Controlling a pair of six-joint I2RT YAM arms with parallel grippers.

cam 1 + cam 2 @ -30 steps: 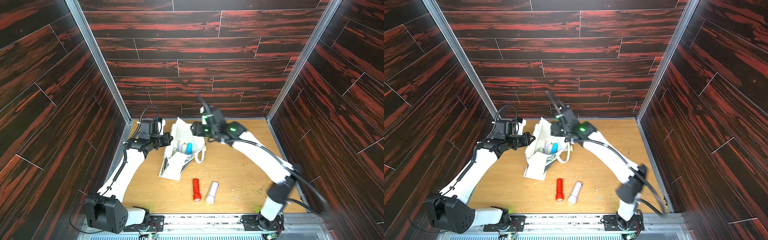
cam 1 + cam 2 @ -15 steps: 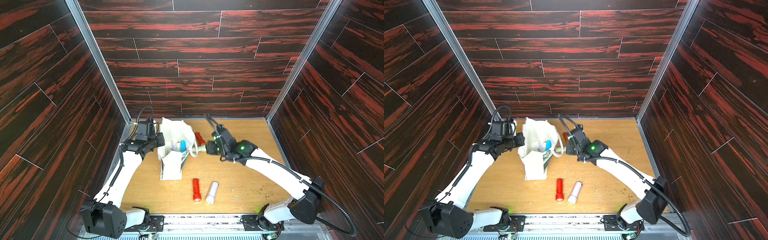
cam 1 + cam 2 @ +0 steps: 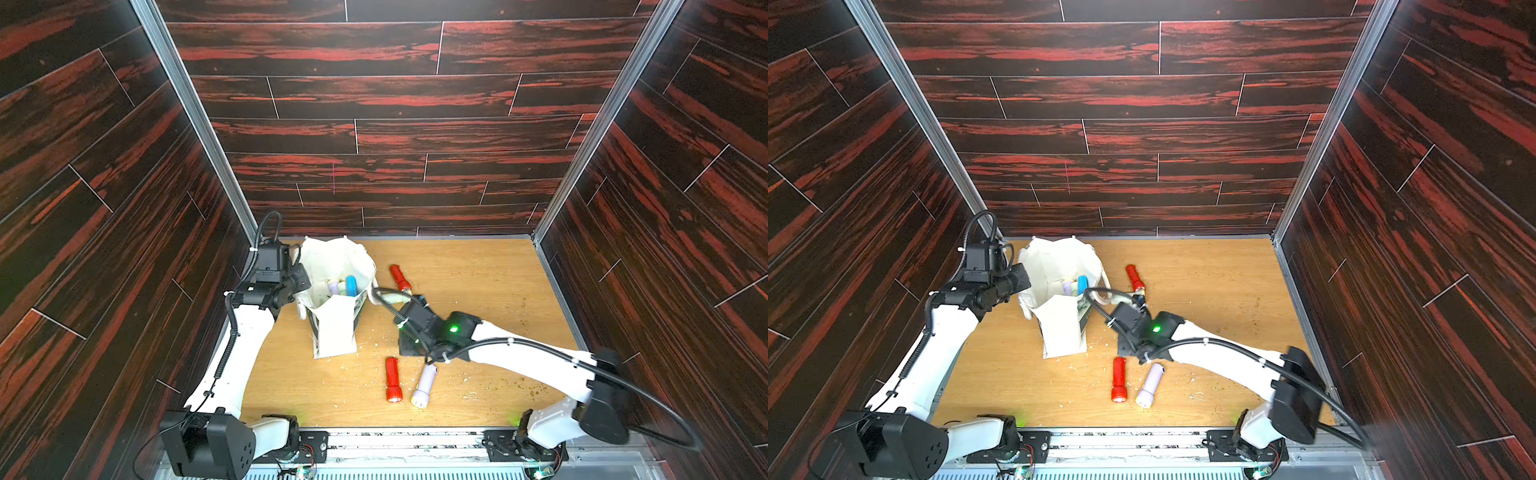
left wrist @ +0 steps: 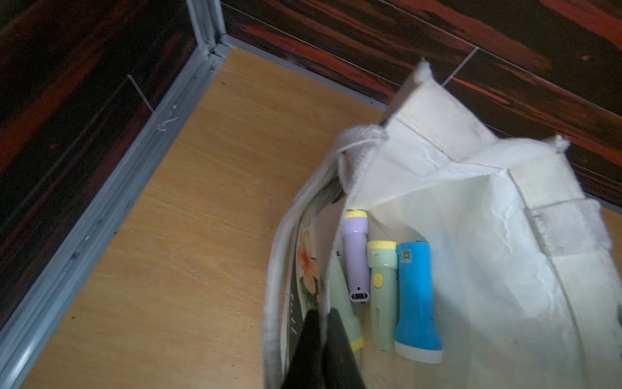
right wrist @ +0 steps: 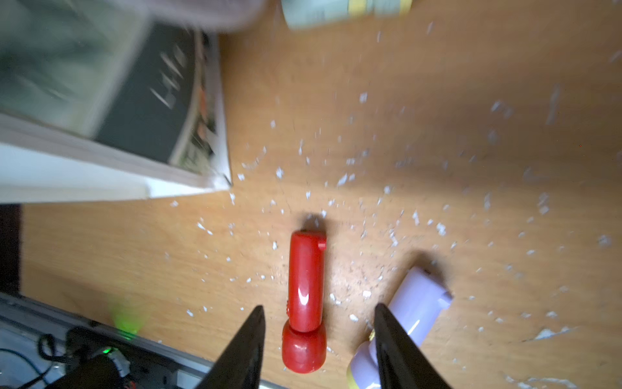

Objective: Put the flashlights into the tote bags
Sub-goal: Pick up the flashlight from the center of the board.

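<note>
Left gripper (image 4: 321, 315) is clamped on the rim of the tote bag (image 3: 334, 328), pinching the soft canvas so the mouth gapes. The bag stands at about 9 o'clock from the middle of the table (image 3: 478, 282). Inside lie four torches side by side, with the blue flashlight (image 4: 415, 296) the easiest to spot.

Now the right gripper (image 5: 318, 306): jaws parted, nothing in them, poised over the near red flashlight (image 5: 306, 286) at 6 o'clock on the table. One finger sits either side of the head end. The lilac flashlight (image 5: 417, 303) lies just beside it at its 3 o'clock, right against the outer finger. That looks tight!

Two more wait outside the bag: the far red flashlight (image 3: 400, 277) at 12 o'clock, and a mint flashlight (image 3: 392, 297) beside the bag's handle.

My read: these are light, rigid plastic with a glossy, slippery shell, and they are round, so a nudge sets one rolling. The best hold looks like a grip across the straight barrel, just behind the wider head, squeezing square to the axis. The bag is limp and would likely sag shut if that pinch let go.
</note>
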